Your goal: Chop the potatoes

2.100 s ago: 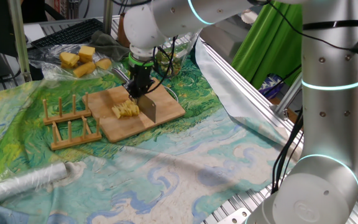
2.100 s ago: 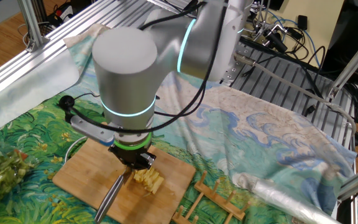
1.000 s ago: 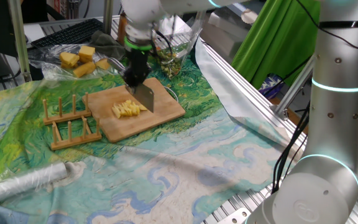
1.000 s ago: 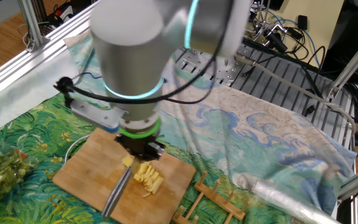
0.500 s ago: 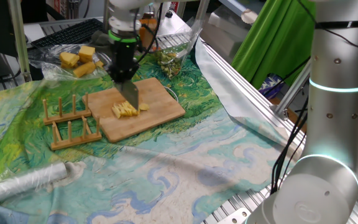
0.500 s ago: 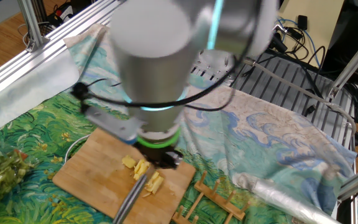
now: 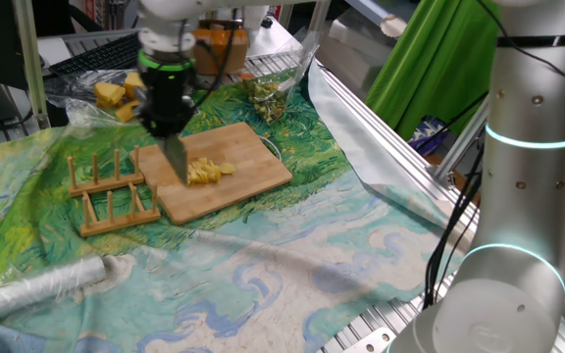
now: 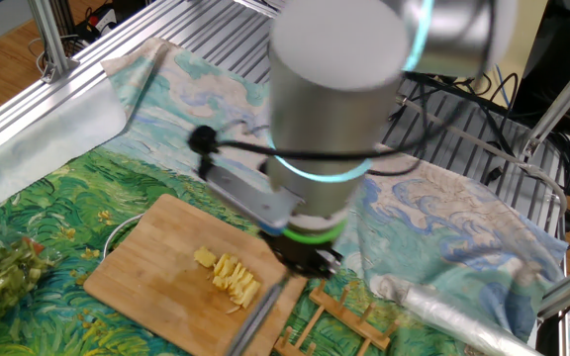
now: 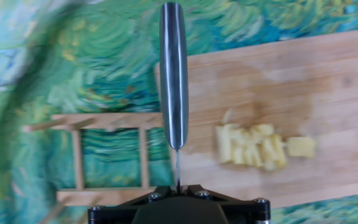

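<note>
The potatoes (image 7: 207,173) are a cluster of thin pale-yellow slices in the middle of the wooden board (image 7: 248,162). They also show in the other fixed view (image 8: 230,276) and in the hand view (image 9: 256,145). My gripper (image 7: 167,126) is shut on a knife (image 7: 177,162) whose blade points down over the board's left edge, beside the slices and apart from them. In the hand view the knife (image 9: 173,74) runs straight ahead over the board's edge (image 9: 303,74), with the slices to its right. In the other fixed view the gripper (image 8: 301,259) holds the knife (image 8: 264,313) by the board's corner.
A wooden slotted rack (image 7: 111,191) lies just left of the board, and left of the blade in the hand view (image 9: 104,155). Larger yellow chunks (image 7: 116,94) sit at the back left. A bag of greens (image 7: 265,94) is behind the board. A foil roll (image 7: 37,289) lies in front.
My gripper has carried the knife left, from over the potato slices to the board's rack-side edge. The slices stay on the board, a little more spread.
</note>
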Action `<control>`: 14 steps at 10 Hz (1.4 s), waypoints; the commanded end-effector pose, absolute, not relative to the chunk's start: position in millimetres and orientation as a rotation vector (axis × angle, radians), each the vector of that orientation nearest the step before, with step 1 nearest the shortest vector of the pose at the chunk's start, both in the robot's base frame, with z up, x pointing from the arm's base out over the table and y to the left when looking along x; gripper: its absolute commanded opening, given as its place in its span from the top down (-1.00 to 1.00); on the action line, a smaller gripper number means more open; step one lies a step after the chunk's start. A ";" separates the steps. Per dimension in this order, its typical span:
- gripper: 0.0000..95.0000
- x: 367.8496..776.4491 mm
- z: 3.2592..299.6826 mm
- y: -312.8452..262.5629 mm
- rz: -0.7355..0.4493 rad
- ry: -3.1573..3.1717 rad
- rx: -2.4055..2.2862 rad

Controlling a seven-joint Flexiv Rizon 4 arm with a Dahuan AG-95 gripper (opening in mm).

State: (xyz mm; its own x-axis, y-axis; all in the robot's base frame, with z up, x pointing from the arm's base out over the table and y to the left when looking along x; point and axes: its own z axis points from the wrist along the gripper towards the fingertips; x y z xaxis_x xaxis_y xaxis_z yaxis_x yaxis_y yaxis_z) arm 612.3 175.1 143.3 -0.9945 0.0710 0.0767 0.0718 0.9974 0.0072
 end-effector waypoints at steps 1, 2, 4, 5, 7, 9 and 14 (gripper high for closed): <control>1.00 610.0 140.2 189.4 -0.025 -3.076 -0.131; 1.00 610.4 138.3 193.9 -0.024 -3.084 -0.136; 1.00 614.1 128.4 206.3 -0.022 -3.104 -0.133; 1.00 617.2 122.7 208.9 -0.015 -3.107 -0.124; 1.00 621.7 109.5 214.5 -0.007 -3.111 -0.125; 1.00 624.3 97.7 216.1 -0.005 -3.114 -0.113; 1.00 628.8 61.9 215.1 -0.023 -3.127 -0.138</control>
State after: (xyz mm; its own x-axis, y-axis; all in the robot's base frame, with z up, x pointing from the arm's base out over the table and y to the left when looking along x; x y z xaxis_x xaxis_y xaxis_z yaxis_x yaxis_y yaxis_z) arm 627.9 215.3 59.3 -0.9958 0.0911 0.0091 0.0912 0.9957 0.0141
